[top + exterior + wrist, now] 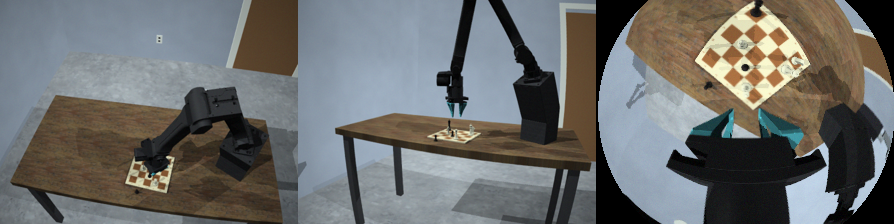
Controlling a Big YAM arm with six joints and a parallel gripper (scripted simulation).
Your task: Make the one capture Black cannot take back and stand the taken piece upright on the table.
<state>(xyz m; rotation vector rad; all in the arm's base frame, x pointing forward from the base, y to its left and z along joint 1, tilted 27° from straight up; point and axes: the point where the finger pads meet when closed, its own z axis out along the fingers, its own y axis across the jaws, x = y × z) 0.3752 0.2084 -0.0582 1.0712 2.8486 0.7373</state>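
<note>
Gripper [153,174] [456,116] [746,111] hovers above the chessboard [163,191] [461,141] [699,61], fingers partly apart, holding nothing; black pawn [136,191] [435,138] [708,85] upright just beside it, so White's capturing move is probably in hand, calling for careful descent.

the gripper [153,174] hangs over the chessboard [129,184], partly hiding it.
</note>
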